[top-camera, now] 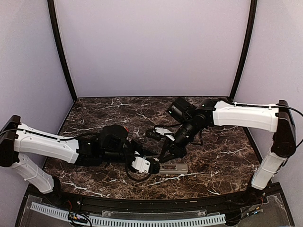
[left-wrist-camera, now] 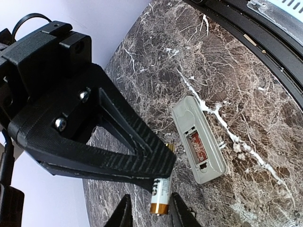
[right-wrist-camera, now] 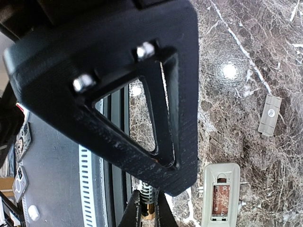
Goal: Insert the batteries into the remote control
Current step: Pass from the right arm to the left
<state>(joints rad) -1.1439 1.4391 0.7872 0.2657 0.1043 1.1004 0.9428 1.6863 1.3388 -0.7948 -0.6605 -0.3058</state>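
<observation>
The remote control (left-wrist-camera: 199, 139) lies back-up on the marble table, its battery bay open and showing a reddish-brown board. It also shows in the top view (top-camera: 174, 168) and the right wrist view (right-wrist-camera: 220, 194). My right gripper (right-wrist-camera: 149, 215) is shut on a white-and-gold battery (right-wrist-camera: 150, 201), held just left of the remote. My left gripper (left-wrist-camera: 151, 215) meets it there. The battery's gold end (left-wrist-camera: 161, 194) sits between the left fingertips, with a gap on one side. Both grippers crowd together by the remote's left end, the left gripper (top-camera: 150, 165) beside the right gripper (top-camera: 164, 158).
A small flat grey cover piece (right-wrist-camera: 270, 115) lies on the marble beyond the remote. The table's black front rail (left-wrist-camera: 265, 28) and a white slotted strip (right-wrist-camera: 85, 179) run close by the grippers. Purple walls enclose the back and sides.
</observation>
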